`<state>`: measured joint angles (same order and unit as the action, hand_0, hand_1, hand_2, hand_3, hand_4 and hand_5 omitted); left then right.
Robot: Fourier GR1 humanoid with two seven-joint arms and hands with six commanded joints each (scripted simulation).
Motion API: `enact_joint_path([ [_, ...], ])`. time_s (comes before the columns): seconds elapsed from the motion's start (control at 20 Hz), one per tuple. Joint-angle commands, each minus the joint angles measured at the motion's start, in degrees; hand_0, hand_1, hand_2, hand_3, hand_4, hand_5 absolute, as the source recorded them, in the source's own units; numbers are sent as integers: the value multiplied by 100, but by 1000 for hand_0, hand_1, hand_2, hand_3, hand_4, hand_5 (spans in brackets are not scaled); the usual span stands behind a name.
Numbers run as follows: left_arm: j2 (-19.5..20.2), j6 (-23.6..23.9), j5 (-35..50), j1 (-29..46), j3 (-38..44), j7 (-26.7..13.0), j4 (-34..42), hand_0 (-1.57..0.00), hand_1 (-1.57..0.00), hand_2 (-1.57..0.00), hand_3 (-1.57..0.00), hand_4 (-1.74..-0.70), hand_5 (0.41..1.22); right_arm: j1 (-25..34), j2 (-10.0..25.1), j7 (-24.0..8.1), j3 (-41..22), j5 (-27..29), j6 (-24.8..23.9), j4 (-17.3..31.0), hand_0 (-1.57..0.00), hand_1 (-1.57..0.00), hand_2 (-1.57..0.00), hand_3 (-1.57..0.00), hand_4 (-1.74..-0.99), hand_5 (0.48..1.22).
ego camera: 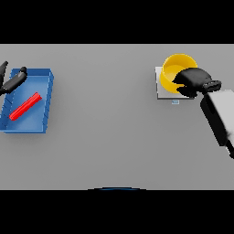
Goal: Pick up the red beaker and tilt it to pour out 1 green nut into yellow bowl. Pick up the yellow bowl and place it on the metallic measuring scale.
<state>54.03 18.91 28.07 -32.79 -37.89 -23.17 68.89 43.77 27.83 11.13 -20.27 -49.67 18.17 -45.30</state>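
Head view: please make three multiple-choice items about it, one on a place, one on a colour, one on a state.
1. Where is the yellow bowl?
A. on the metallic measuring scale
B. in the blue tray
C. on bare table

2. What colour is the beaker lying in the tray?
A. green
B. red
C. white

3. How is the right hand?
A. far from the bowl
B. flat on the table
C. at the bowl's rim

Key: 1 A, the bowl sits over the scale's plate. 2 B, it shows red against blue. 3 C, its fingers overlap the rim.
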Motion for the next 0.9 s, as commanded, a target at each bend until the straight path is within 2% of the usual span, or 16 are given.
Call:
enact_joint_path([
  [0.0, 16, -7, 0, 22, -31, -66, 44, 1, 1, 1, 1, -727, 715, 4, -7, -52, -2, -2, 25, -14, -1397, -1571, -1385, -1363, -1741, 1221],
  [0.05, -6, -14, 15, 31, -22, -59, 12, 1, 1, 1, 1, -729, 717, -21, -16, -8, 16, 30, 29, 10, -1332, -1459, -1423, -1198, -1741, 1221],
  [0.1, 42, -19, 25, 13, 9, -60, 27, 1, 1, 1, 1, -730, 720, 15, -34, 51, 51, 53, 32, 81, -1128, -1322, -1330, -1057, -1701, 1221],
  [0.2, 46, -30, 32, 14, 9, -48, 45, 1, 1, 1, 1, -733, 728, -23, -22, 6, 105, 127, 97, 53, -721, -980, -1042, -833, -1619, 1072],
  [0.35, -21, -66, 44, -13, 17, -26, -58, 1, 1, 1, 1, -727, 717, 64, 18, -133, 89, 82, 245, 122, -369, -582, -693, -613, -1539, 933],
  [0.45, -64, -45, 8, -39, -13, -14, -48, 1, 1, 1, 1, -724, 708, 90, 51, 37, -18, -14, 207, 175, -236, -380, -519, -525, -1501, 877],
  [0.55, -54, -26, 5, -29, -4, 2, -62, 1, 1, 1, 1, -722, 703, 162, 54, 123, -62, -63, 178, 224, -150, -243, -375, -449, -1469, 842],
  [0.7, -48, -24, 43, -7, 37, 56, -57, 1, 1, 1, 1, -722, 697, 117, 50, -16, -66, -50, 318, 217, -77, -124, -202, -352, -1431, 799],
  [0.85, -8, -67, 44, -34, 23, -30, -44, 1, 1, 1, 1, -720, 693, 120, 1, -84, -45, -17, 367, 224, -39, -63, -103, -272, -1410, 759],
])
